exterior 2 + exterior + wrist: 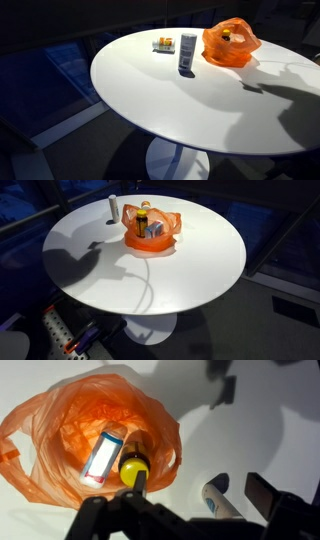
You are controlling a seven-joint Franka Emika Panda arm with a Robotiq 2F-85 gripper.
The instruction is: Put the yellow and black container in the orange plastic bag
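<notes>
The orange plastic bag lies open on the white round table; it shows in both exterior views. The yellow and black container stands inside the bag, yellow cap up, and also shows in an exterior view. A blue and white item lies beside it in the bag. My gripper shows only in the wrist view. It is open, above the table just beside the bag. One finger overlaps the container's edge in the picture, and nothing is between the jaws.
A white cylinder with a blue label stands on the table below my open jaws, next to the bag. A small bottle lies beyond it. The table edge drops to a dark floor.
</notes>
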